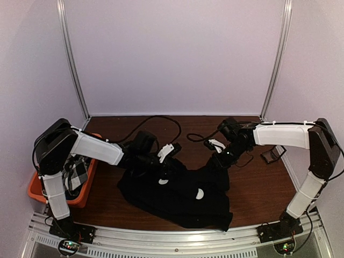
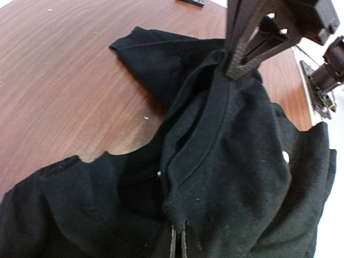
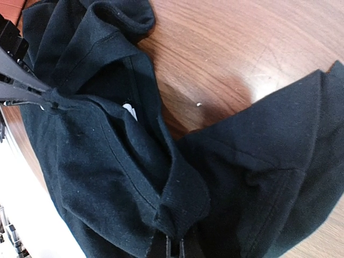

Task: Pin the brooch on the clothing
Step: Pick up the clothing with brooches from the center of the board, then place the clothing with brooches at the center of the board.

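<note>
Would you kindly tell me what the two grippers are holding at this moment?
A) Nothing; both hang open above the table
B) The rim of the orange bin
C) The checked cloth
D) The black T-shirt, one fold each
D: each wrist view shows the left gripper and the right gripper shut on a raised fold of the black T-shirt, while the checked cloth lies in the orange bin.

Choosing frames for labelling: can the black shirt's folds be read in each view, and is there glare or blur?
Top view: soft, T-shirt a nearly featureless dark mass. Left wrist view: seams crisp, lower right edge blown out white. Right wrist view: seams clear, a bright glare patch on the table.
</note>
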You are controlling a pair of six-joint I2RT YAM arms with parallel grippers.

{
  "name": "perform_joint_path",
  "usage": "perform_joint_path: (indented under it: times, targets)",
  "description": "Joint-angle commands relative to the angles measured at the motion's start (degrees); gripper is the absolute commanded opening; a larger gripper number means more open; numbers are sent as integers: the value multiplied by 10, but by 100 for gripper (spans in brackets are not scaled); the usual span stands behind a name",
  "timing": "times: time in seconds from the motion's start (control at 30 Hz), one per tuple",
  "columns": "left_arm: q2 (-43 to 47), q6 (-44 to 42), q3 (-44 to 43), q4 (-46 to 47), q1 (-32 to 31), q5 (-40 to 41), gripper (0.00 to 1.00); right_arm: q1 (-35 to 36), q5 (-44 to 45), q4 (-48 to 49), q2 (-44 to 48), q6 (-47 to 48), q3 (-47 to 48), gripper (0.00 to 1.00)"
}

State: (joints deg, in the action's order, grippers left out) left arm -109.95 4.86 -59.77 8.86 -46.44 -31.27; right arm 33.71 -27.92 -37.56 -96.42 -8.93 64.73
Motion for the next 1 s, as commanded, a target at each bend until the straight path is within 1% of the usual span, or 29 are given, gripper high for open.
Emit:
perform_joint_path:
  times: [0.0,0.17,0.3,0.4,0.6,0.73,0.83,0.9,0.97]
  targets:
    - [32,1,-28,8,1,52,0,0,42,12,49,11,6,0]
    - [102,-21,-69,-20,0,130,0,0,68,41,125,14,15,0]
    - [165,-42,-109,-48,0,176,0,1,104,56,177,15,38,0]
    - [212,-75,-127,-56,0,218,0,2,128,72,215,19,51,0]
    - [293,-107,-150,-77,-6,240,0,3,175,110,284,16,80,0]
    - [332,-141,-150,-86,-40,276,0,7,183,141,338,11,91,0]
    - [359,-173,-146,-86,-91,326,0,22,175,155,377,8,95,0]
    - [371,-190,-143,-86,-122,356,0,38,172,156,395,8,98,0]
    - [386,-198,-141,-86,-145,374,0,60,176,137,404,11,112,0]
